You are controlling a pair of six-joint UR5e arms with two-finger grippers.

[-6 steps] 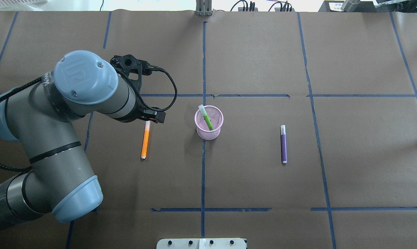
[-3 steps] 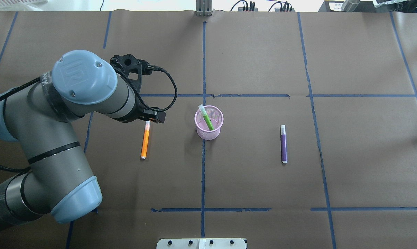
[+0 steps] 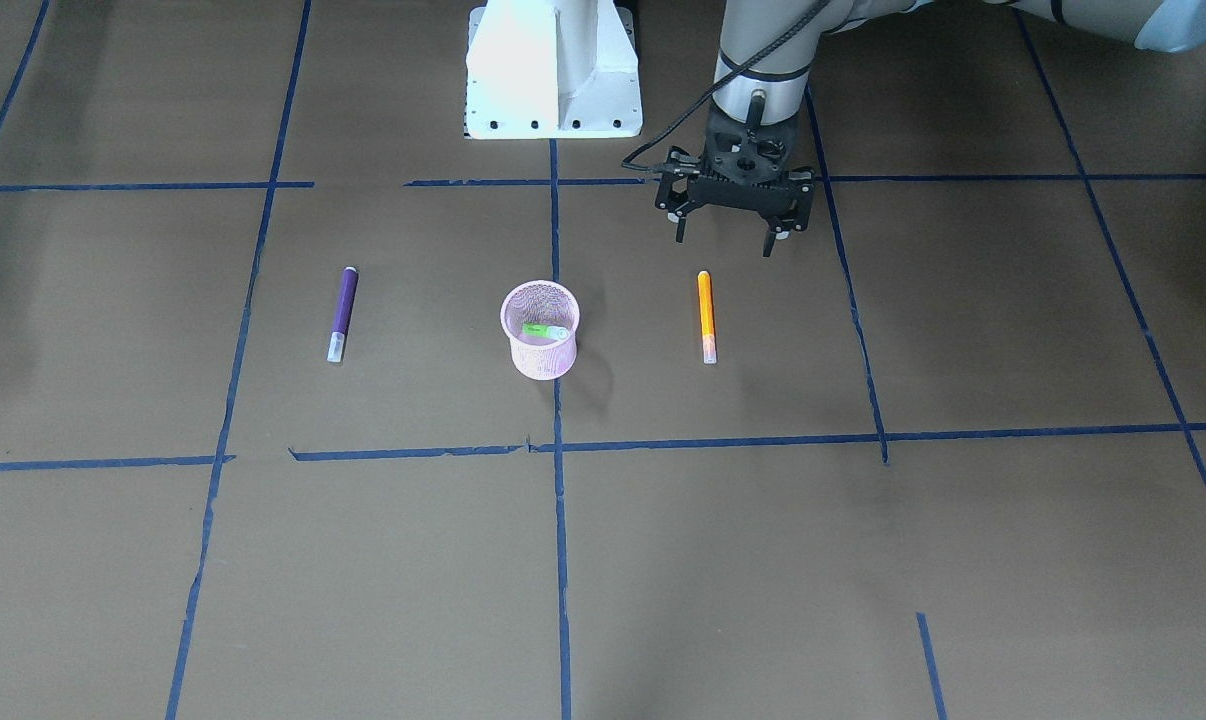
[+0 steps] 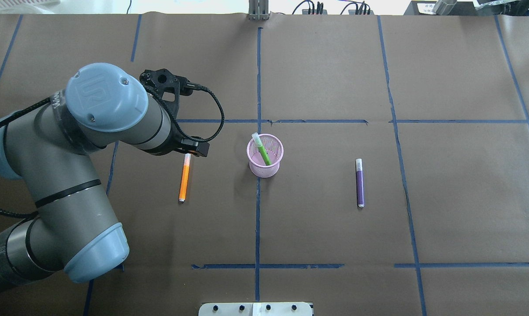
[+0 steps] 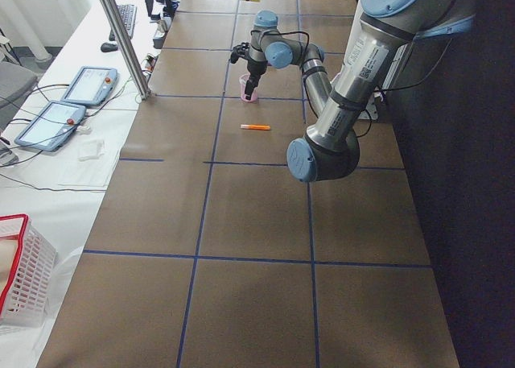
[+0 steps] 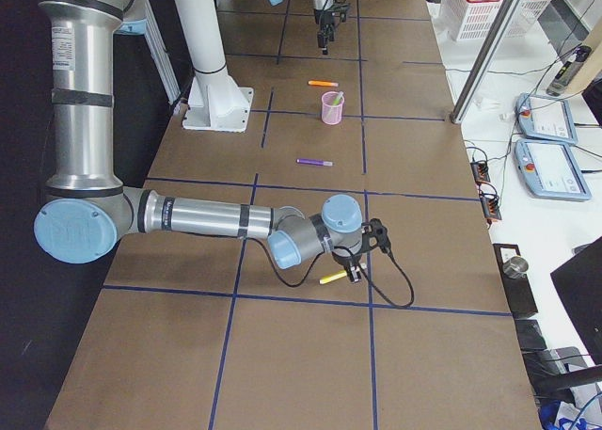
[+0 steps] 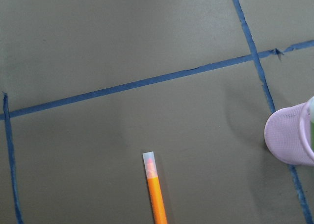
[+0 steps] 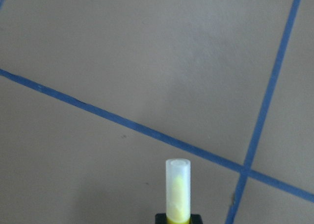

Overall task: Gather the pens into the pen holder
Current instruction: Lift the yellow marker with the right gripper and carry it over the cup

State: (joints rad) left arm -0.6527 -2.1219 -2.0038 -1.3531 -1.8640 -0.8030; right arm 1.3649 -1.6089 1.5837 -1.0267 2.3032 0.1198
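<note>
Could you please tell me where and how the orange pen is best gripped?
Take the orange pen at mid-barrel, straight down from above, with the left gripper closing across its width: it lies flat on the table, slim, apart from the pen holder.

pen holder (image 4: 265, 163) mid surface (image 4: 326, 228), first pen (image 4: 262, 150) in it; second pen (image 4: 184, 177) left, third pen (image 4: 359, 184) right; fourth pen (image 8: 177, 189) in right end effector (image 6: 353, 272).

Overhead and front-facing cameras look steeply down from opposite sides, sharing the pen holder (image 4: 264, 169); wrist cameras sit close above the table (image 7: 98, 37).
</note>
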